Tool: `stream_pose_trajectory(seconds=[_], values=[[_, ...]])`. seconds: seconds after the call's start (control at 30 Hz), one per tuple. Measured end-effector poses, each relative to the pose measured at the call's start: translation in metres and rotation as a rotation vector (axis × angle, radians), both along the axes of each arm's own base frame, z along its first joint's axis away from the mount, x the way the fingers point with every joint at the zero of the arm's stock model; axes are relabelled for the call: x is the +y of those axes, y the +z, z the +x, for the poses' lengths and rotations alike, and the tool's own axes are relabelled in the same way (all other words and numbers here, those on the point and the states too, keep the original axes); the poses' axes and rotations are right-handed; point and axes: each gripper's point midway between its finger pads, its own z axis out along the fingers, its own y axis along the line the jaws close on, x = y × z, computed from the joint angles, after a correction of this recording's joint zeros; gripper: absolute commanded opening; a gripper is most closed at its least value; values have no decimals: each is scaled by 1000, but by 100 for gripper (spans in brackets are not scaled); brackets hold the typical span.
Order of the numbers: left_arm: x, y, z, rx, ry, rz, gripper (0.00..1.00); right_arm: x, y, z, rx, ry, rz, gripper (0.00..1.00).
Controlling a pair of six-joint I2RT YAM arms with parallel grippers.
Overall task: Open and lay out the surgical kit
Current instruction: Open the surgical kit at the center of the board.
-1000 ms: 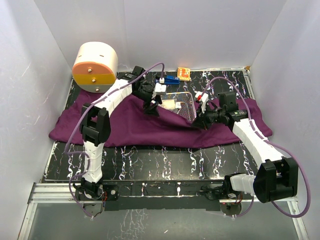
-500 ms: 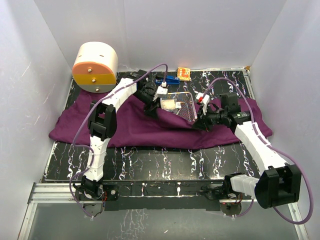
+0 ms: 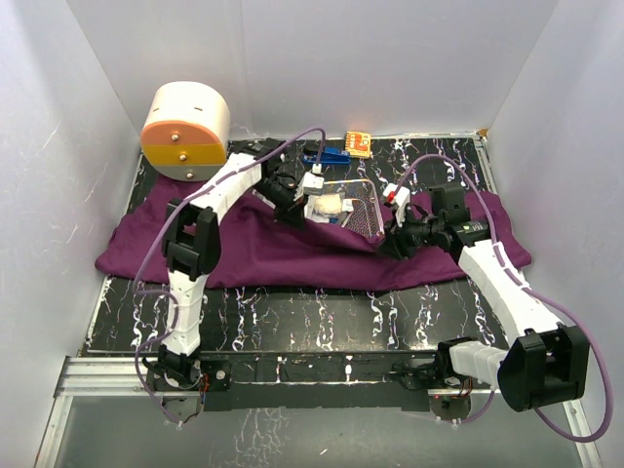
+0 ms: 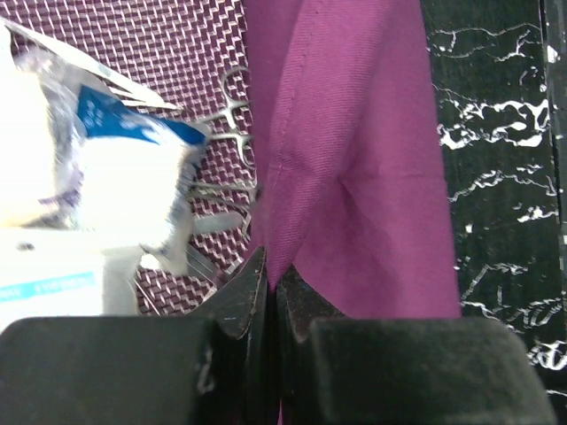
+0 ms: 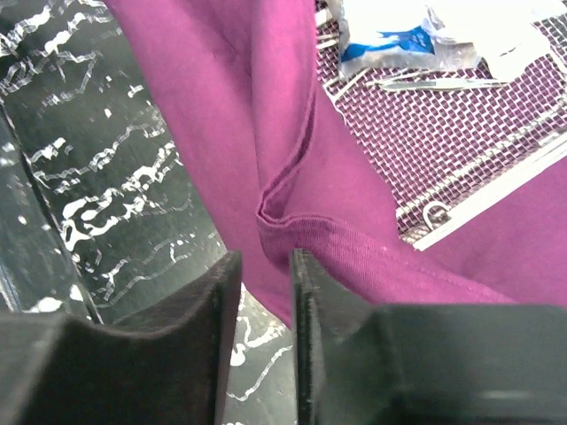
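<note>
Marbled table (image 3: 292, 312) is bearing the purple cloth wrap (image 3: 244, 249) mid-frame. Left gripper (image 4: 270, 288) is clamping its edge; right gripper (image 5: 266, 274) is standing slightly parted. Lone pulling risks dragging the tray (image 5: 461, 133).

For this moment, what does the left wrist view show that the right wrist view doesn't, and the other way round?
Left wrist only: the left gripper shut on a fold of the purple cloth, and ring-handled forceps lying on the wire-mesh tray. Right wrist only: the right gripper, its jaws slightly parted at the cloth's edge, straight tweezers, and the tray's rim wire. Both: the cloth, the tray's mesh, a white packet with a blue label, and the black marbled table.
</note>
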Motion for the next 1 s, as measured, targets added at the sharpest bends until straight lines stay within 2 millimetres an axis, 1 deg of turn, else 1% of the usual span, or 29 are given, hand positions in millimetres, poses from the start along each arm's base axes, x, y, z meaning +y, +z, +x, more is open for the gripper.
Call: stream_pose_trajectory(seconds=[0.03,0.07,0.13,0.2,0.23,0.33,0.4,0.43,0.5,0.57,0.63,0.73,0.77,0.8,0.9,1.0], values=[[4,2,-5,0,7,15,0,-2,-1,0,2,-6,-12,46],[8,7,-11,-7,19,32,0,-4,-2,-1,5,-9,-25,53],[17,18,-24,-31,41,58,0,-9,-1,-1,8,-21,-57,62],[24,37,-43,-72,66,81,0,-12,4,1,-6,-28,-80,69],[26,47,-53,-97,72,87,0,-14,8,3,-18,-35,-88,71],[26,79,-99,-178,64,83,0,-18,20,10,-50,-70,-98,72],[24,92,-133,-204,41,76,0,-21,26,12,-67,-103,-104,72],[24,94,-147,-208,31,77,0,-23,28,13,-75,-121,-108,72],[23,88,-182,-197,-3,101,0,-29,32,15,-92,-164,-123,73],[27,72,-215,-154,-43,155,0,-37,38,19,-120,-220,-142,74],[33,53,-239,-95,-67,215,0,-44,44,24,-151,-272,-157,74],[44,27,-260,-27,-73,297,2,-54,50,28,-179,-333,-161,75],[48,17,-265,-11,-69,326,4,-57,49,30,-182,-353,-161,74],[49,12,-273,-3,-85,339,7,-61,46,31,-176,-372,-162,75],[49,-1,-289,19,-119,373,14,-67,32,34,-143,-405,-179,75],[46,-12,-298,56,-130,402,23,-73,14,41,-106,-432,-211,75]])
